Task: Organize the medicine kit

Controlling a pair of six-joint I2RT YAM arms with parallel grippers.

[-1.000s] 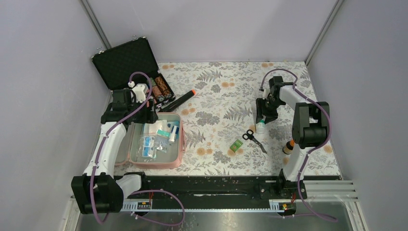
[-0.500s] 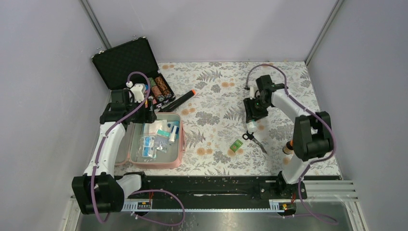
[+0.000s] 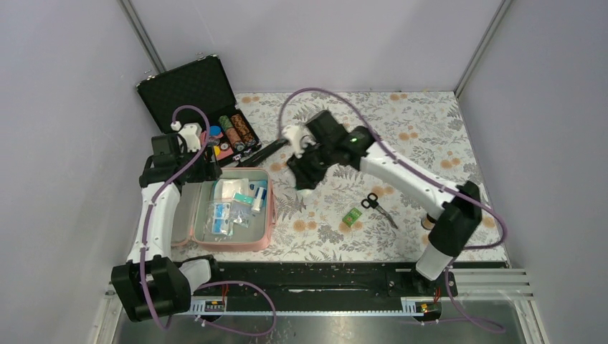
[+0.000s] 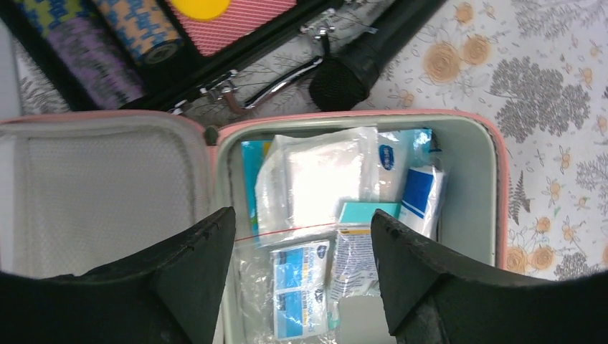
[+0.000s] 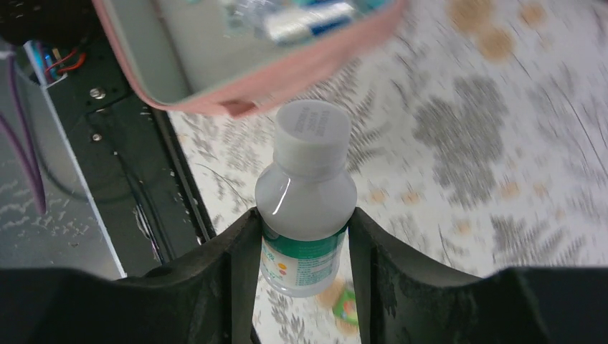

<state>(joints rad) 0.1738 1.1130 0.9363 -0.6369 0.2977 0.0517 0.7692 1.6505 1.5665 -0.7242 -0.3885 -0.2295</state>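
Clock is on the top view, 12 = far wall.

Medicine kit (image 3: 268, 215) lies open at 8 o'clock on the table, by the near edge, lid folded out to its 9. Left gripper (image 3: 209, 172) hangs over the kit's far edge, jaws spread, nothing between them. Right gripper (image 3: 302, 180) is above the cloth near table centre, off the kit's 2 o'clock corner, clamped on a white bottle (image 5: 307, 204).

Top view only: the layout. Scissors (image 3: 378, 206) and a small green box (image 3: 351, 216) at 4–5, a brown bottle (image 3: 429, 219) beside the right arm's base, black chip case (image 3: 190, 89) open at 10. The held bottle is barely a white speck under the fingers there.

Left wrist only: the kit's interior.
- Mesh-textured grey lid lining (image 4: 100, 193) and a smooth grey tray.
- Crinkly clear bags over flat white pads (image 4: 323, 175).
- A white-and-blue tube (image 4: 421, 201) and printed sachets (image 4: 301, 283).
- Just past the pink rim at 12, a matte black cylinder (image 4: 373, 54), plus the case's chrome latches and striped chip rolls (image 4: 136, 25).

Right wrist only: the grip. Round plastic bottle, flat-topped white cap, green label band, pinched below the shoulder by both black fingers (image 5: 222, 279). The kit's soft pink wall sits just above the cap in frame.

Hard to read:
- Fingers cover the sides of the bottle label.
- The right-wrist background is blurred.
- Sachet print is too small.
- The kit's near end is cut off behind the left fingers (image 4: 179, 279).
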